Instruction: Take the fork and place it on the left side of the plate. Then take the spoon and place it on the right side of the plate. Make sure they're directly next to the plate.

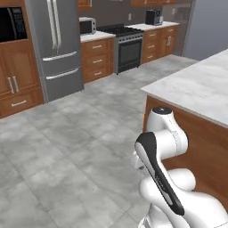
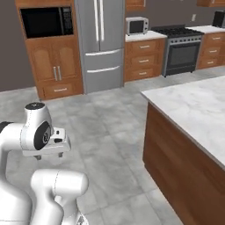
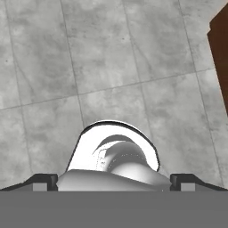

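We cannot find the fork, the spoon or the plate: the part of the marble island counter (image 2: 193, 105) that we see carries nothing we can make out, so their place is unknown to us for now. Going by the task alone, we judge the fork and spoon to be light, stiff and thin, lying flat and apt to slide on a hard top. We would take each across the middle of its handle, pinching the narrow sides. The plate we expect to be heavier and better left untouched. Our gripper (image 3: 114, 180) hangs over the grey tiled floor (image 1: 67, 147) beside the island's wooden side (image 2: 176, 162), with its jaws spread wide and nothing between them. Across the room stand the refrigerator (image 2: 99, 41) and stove (image 2: 181, 48).
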